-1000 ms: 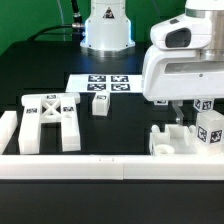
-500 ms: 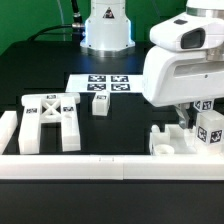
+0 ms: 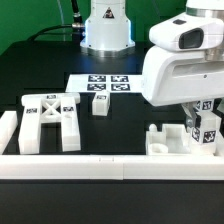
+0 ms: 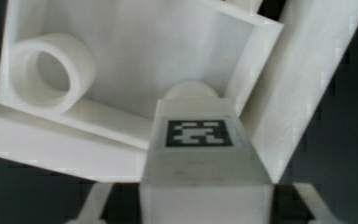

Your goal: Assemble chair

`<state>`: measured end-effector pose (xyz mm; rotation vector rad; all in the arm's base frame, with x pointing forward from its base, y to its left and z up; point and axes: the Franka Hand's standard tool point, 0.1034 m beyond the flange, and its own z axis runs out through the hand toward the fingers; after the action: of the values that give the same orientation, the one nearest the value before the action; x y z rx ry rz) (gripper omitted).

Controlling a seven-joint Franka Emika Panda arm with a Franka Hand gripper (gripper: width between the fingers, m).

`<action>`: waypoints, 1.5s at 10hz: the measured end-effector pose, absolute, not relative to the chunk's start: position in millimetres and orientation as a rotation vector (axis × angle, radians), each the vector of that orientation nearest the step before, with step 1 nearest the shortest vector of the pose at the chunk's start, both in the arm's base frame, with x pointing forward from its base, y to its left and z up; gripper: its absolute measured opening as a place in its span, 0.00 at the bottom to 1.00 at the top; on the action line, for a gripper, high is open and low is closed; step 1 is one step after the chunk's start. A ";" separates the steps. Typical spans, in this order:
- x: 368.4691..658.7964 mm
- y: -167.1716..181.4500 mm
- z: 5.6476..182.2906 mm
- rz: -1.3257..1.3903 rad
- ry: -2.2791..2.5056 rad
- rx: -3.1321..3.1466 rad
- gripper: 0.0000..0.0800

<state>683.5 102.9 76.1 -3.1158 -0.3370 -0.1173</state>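
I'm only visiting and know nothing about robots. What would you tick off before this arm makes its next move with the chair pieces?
1. Claw closed on the tagged block: ok. The wrist view shows the block centred between the claw's two sides.
2. Block lifted off the table: not yet.
3. Free room around the block: not ok. The seat slab stands close beside it.
4. X-shaped frame out of the arm's way: ok. It lies at the exterior view's left.
5. Small post out of the way: ok. It sits by the marker board, apart from the arm.
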 end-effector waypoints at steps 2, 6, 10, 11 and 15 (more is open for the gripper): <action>683.7 103.3 76.1 -0.120 -0.084 -3.123 0.36; 683.3 102.0 75.5 -0.115 0.484 -3.075 0.36; 681.3 87.9 76.0 -0.101 0.864 -3.015 0.36; 680.7 81.7 76.1 -0.102 0.994 -2.987 0.36; 678.9 63.6 76.9 -0.117 1.379 -2.860 0.36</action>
<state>678.9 63.6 76.9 -2.8603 1.3794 -0.1174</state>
